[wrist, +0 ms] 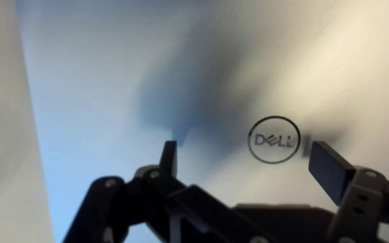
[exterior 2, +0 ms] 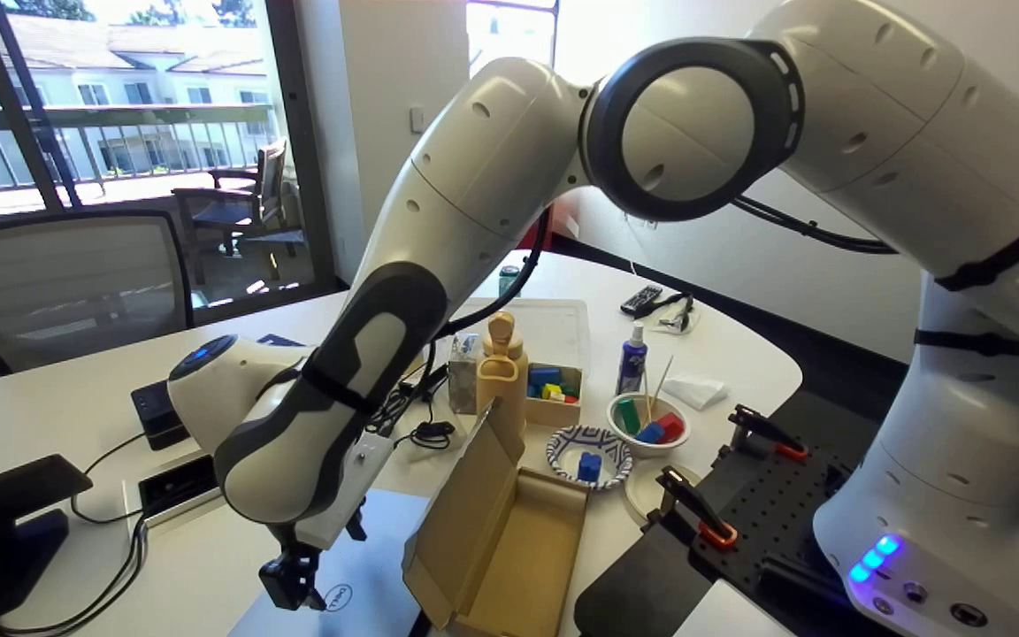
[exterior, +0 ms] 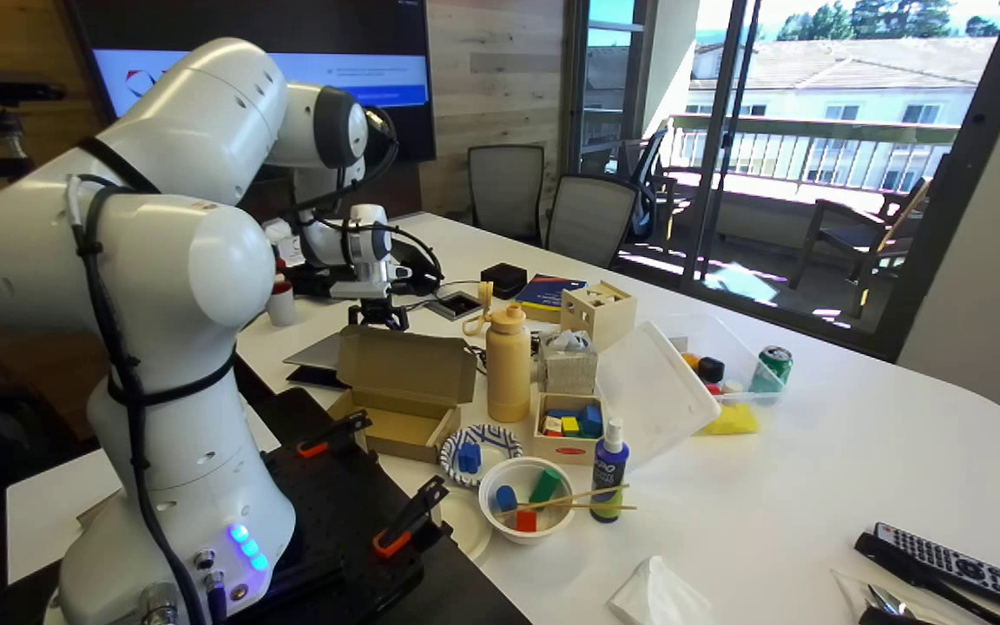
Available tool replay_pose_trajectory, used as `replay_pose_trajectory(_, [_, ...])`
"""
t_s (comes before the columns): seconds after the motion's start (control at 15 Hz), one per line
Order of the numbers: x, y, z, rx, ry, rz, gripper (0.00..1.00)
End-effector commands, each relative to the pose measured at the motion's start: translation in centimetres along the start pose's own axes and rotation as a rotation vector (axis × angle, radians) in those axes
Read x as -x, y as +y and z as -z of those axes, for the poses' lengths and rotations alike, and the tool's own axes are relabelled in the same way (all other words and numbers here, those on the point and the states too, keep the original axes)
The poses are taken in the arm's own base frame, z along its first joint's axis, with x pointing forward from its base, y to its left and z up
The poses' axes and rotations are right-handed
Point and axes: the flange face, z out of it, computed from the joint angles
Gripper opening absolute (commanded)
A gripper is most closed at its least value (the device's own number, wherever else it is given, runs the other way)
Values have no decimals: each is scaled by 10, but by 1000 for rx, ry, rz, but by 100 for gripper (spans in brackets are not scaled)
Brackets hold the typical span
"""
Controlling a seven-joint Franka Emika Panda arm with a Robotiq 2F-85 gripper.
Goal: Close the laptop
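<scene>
From the left of the bench (exterior 2: 182, 566) in an exterior view, we've got the pincer (exterior 2: 337, 566) low over the near-side laptop (exterior 2: 377, 548). Its fingers (wrist: 169, 158) are spread wide with nothing between them; touching or not, we can't tell. The silver Dell lid (wrist: 96, 118) lies flat or nearly so, so we reckon it's a last-press job at most. We'd bring the fingers together, go to whichever edge isn't hinged (can't see which), push gently straight down and ease off once it stops giving. Just to the right, the cardboard box (exterior 2: 527, 557) has its flap (exterior 2: 467, 522) up, so we'd stay clear. The white bowl (exterior 2: 648, 451) further right is well apart, no worries.
</scene>
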Motion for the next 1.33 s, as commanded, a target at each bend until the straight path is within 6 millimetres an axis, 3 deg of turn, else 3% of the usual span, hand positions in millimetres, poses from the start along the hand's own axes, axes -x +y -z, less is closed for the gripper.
replay_pose_trajectory(0.0, [27,20,54,-33,16,-38,100])
replay_pose_trajectory(0.4, [66,41,130,-68,80,-85,100])
replay_pose_trajectory(0.67, [94,47,164,-60,114,-89,100])
replay_pose_trajectory(1.0, [115,46,180,-69,123,-68,100])
replay_pose_trajectory(1.27, [121,43,179,-77,120,-55,100])
